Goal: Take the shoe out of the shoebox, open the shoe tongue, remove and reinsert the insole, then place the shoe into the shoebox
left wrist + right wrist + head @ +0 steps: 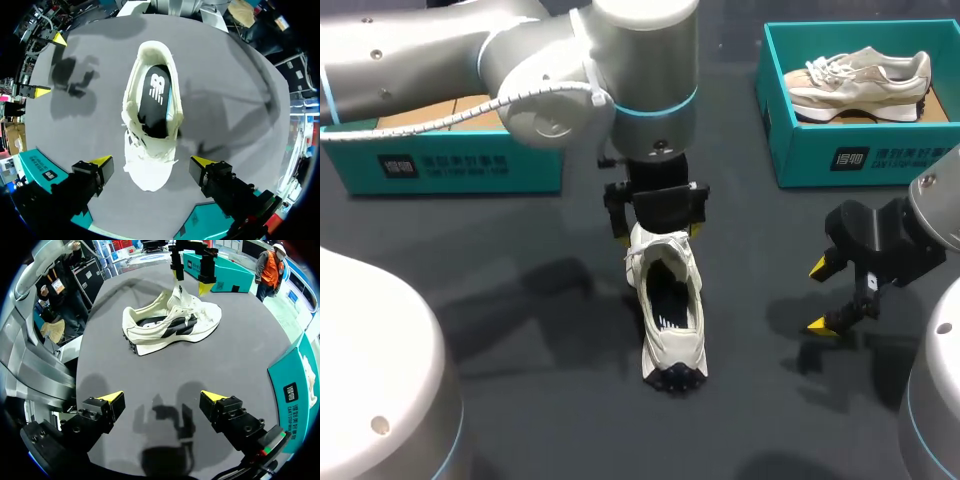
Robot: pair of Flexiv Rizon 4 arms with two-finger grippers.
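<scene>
**A:** Where is the white shoe (665, 300) lying?

**B:** It is standing on its sole mid-table (520, 300), out of both boxes, with the heel pointing toward the near edge. The left gripper (152, 161) is hanging released over the laced forefoot, its fingers apart and touching nothing. The right gripper (161, 396) is hovering released near the right edge.

**A:** How is it going to handle?

**B:** I am judging it light, with a soft, yielding upper and a stiffer sole. The tongue (150, 155) is looking floppy, so I would be pinching its free edge. The dark insole (156, 100) is probably thin and bendy, best caught at the heel.

**A:** And the boxes?

**B:** The right shoebox (800, 150), at the far right corner, is holding a beige shoe (860, 85). The left shoebox (470, 165), at the far left, is showing only a tan inside behind the arm.
</scene>
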